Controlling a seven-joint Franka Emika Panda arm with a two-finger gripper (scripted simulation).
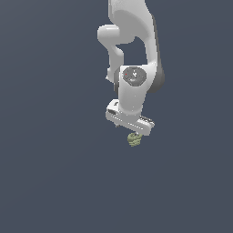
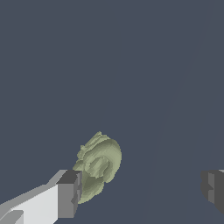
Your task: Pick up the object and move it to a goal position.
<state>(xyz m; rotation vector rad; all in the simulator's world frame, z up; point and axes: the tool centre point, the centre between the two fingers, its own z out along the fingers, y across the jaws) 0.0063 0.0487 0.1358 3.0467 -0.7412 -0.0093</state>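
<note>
The object (image 2: 99,164) is a small olive-green, knobbly, coiled lump. In the wrist view it sits between my two dark fingertips, right beside one fingertip (image 2: 69,192) and far from the other (image 2: 213,187). I cannot tell whether it touches the near pad. My gripper (image 2: 141,190) is open, with the jaws wide apart. In the exterior view the object (image 1: 134,139) shows just under the white hand of the gripper (image 1: 133,134), which points down at it from directly above. The fingers are mostly hidden there.
The flat dark grey-blue surface (image 1: 54,182) lies all around. The white arm (image 1: 136,45) rises from the gripper toward the top of the exterior view. No goal marker or other object shows.
</note>
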